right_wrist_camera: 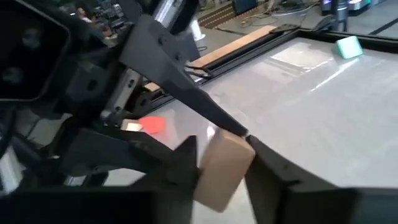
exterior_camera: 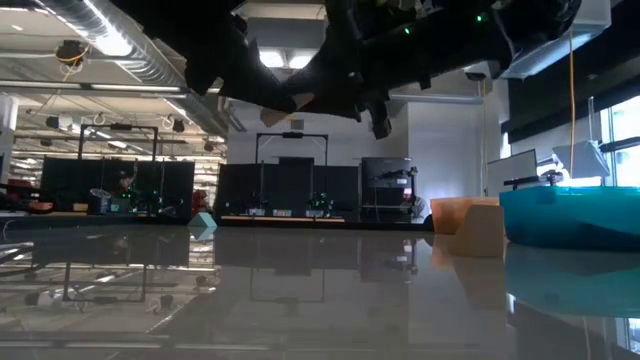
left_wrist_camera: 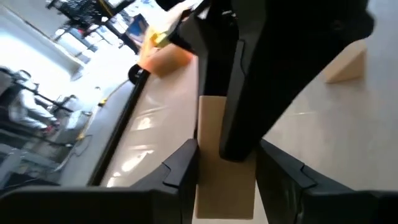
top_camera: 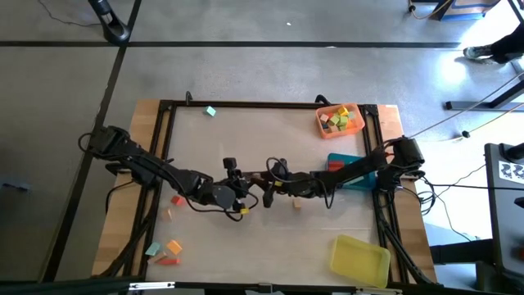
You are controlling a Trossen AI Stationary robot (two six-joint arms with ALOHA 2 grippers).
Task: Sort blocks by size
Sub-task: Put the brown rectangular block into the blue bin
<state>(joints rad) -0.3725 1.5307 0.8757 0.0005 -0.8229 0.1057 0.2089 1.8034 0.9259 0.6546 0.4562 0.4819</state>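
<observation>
both grippers meet mid-table, raised. smooth tan wooden block [right_wrist_camera: 222,168], rectangular bar, grasped by left gripper [left_wrist_camera: 225,177] and right gripper [right_wrist_camera: 221,177] together. other blocks scattered on glossy table [top_camera: 270,139].

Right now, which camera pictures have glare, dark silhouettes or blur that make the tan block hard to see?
Low view: arms are black silhouettes against ceiling lights, and the table mirrors the room. Left wrist view: the tan block is soft, partly behind a dark finger. Right wrist view: slightly blurred, block readable. High view: bright glare at the top right corner.
</observation>
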